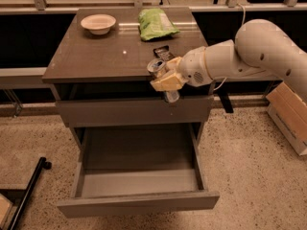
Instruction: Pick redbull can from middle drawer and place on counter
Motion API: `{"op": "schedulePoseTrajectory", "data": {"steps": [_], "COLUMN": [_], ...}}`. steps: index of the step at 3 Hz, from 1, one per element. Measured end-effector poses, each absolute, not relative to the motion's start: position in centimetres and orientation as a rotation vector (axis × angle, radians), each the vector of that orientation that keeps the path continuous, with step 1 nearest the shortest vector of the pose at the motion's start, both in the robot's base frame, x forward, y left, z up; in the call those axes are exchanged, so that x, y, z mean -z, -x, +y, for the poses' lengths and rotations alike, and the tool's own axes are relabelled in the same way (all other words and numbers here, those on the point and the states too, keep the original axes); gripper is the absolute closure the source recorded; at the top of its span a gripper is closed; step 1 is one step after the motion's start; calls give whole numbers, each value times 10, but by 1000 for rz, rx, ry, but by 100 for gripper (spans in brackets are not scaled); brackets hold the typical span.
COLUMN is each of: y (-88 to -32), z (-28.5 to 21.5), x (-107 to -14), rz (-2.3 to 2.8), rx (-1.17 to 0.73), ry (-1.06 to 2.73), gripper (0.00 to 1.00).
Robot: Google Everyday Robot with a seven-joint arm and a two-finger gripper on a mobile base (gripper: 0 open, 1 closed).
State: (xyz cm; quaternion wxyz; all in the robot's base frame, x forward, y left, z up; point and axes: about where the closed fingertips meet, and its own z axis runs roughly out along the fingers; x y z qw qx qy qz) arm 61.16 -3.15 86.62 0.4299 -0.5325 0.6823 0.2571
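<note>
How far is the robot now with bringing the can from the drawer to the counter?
Done: the redbull can is out of the middle drawer, which stands open. In hand: the claw grips the can, tilted, at the front edge of the counter. Left: set the can on the counter top and let go.
</note>
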Motion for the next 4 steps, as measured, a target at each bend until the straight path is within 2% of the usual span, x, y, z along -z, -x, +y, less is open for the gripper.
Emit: {"op": "schedulePoseTrajectory", "data": {"steps": [2,4], "y": [-606,-664], "z": [-26,-14], "x": [-849,-891], "rz": [1697,1562], "rx": [-642,-509], "ry": [1244,1041], "gripper": [100,100]}}
